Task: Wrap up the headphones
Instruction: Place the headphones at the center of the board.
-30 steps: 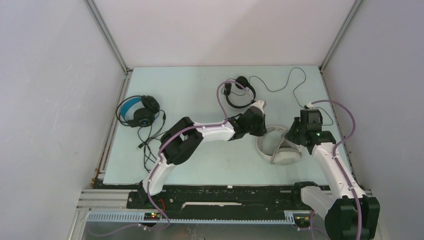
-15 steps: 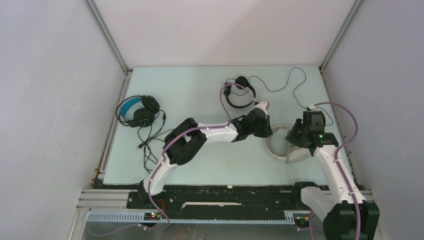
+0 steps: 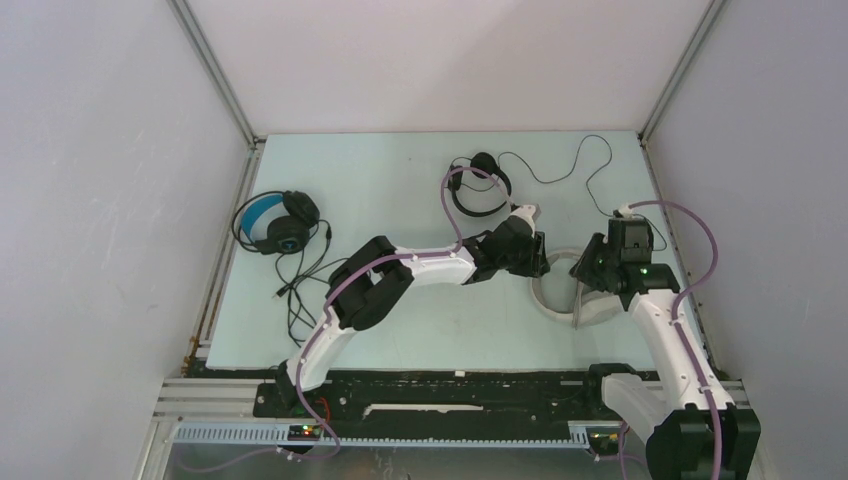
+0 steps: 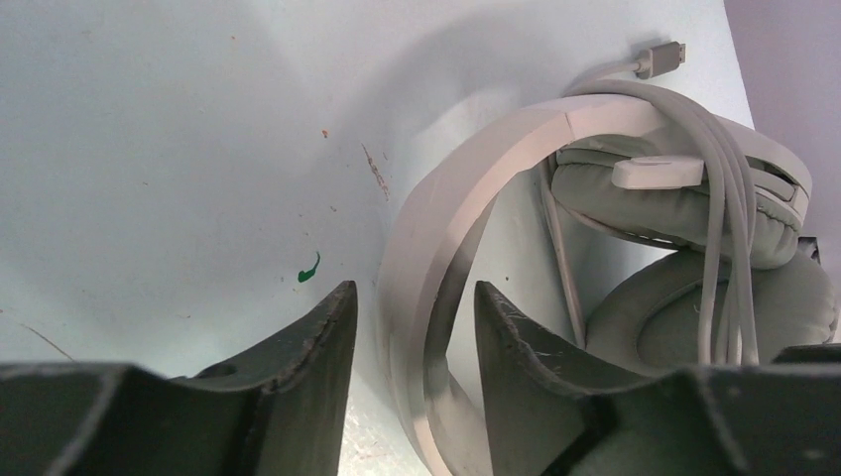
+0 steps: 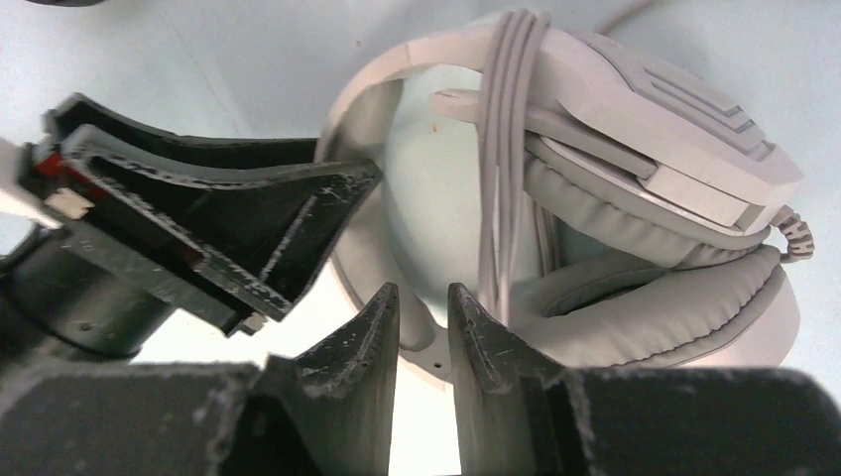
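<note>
far to the left of the white headset lies the bulky black headset with blue lining, its cable loose beside it on the surface. behind the white headset and a little to its left sits the small black on-ear headset, its thin cord trailing along the back. at the white headset's left side, my left end effector stands open, one finger on each side of the white headband, not clamping it. the white headset itself lies on the surface with its grey cable wound over the band and earcups. at its right side, my right end effector shows only a narrow gap; whether it pinches anything i cannot tell.
</note>
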`<state>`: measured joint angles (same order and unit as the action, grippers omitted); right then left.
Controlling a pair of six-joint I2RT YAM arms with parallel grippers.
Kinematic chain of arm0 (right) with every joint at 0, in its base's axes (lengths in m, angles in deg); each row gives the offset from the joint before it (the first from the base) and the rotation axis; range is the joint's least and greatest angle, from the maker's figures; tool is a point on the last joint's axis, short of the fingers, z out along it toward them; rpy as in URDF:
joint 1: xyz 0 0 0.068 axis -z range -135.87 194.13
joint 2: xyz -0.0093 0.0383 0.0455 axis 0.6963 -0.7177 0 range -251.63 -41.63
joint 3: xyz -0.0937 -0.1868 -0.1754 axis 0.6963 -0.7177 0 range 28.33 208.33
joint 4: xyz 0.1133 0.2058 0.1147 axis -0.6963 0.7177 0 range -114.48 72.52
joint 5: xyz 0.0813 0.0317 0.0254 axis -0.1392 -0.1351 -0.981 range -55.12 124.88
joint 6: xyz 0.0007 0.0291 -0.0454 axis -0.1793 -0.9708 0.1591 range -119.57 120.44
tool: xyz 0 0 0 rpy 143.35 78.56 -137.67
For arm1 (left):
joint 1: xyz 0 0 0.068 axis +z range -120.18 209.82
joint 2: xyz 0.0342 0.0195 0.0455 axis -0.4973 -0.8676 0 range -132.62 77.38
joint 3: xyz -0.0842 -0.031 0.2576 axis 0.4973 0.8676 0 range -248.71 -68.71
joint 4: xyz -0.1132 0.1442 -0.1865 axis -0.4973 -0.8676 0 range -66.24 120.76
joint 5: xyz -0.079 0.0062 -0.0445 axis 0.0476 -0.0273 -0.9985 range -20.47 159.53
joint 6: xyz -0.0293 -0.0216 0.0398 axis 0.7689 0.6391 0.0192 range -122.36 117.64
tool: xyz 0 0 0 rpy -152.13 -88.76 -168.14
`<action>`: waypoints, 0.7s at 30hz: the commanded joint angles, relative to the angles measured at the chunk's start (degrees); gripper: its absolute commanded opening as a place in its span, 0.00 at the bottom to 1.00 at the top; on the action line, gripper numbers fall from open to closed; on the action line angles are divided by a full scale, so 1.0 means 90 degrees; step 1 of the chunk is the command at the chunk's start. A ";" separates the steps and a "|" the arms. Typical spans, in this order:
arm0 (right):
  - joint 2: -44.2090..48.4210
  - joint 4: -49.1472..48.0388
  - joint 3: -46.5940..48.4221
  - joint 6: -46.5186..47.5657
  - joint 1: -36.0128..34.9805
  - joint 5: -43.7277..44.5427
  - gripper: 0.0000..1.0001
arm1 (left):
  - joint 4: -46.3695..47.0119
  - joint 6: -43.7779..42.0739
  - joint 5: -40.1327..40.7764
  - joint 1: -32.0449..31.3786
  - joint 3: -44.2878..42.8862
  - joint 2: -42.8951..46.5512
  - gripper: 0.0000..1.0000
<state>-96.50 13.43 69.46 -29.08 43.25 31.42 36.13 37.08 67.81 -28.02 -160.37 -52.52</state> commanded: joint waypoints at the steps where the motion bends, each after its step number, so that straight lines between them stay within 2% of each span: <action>1: 0.0211 -0.0151 0.0515 -0.0006 0.0025 -0.0193 0.28 | -0.0062 -0.0186 -0.0083 0.0028 -0.0225 0.0545 0.53; 6: 0.0291 -0.0330 0.0613 -0.0020 0.0032 -0.0201 0.30 | -0.0050 -0.0300 -0.0101 0.0084 -0.0008 0.0897 0.60; 9: 0.0230 -0.0468 0.0656 -0.0257 0.0128 0.0003 0.34 | -0.0031 -0.0369 -0.0093 0.0117 0.0166 0.1124 0.61; 13: -0.0117 -0.0771 0.0800 -0.0878 0.0796 0.0161 0.42 | -0.0346 -0.0624 0.0071 0.0129 0.0214 0.1174 0.61; 17: -0.0867 -0.0892 0.1376 -0.1093 0.1804 0.0106 0.43 | -0.0232 -0.0676 0.0038 0.0128 0.0533 0.1197 0.61; 21: -0.1934 -0.0652 0.1847 -0.1706 0.2546 0.0619 0.46 | -0.0235 -0.0704 -0.0035 0.0119 0.0574 0.1032 0.61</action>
<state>-107.16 8.43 81.37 -37.76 61.13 32.32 34.22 32.64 67.79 -26.88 -156.46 -43.69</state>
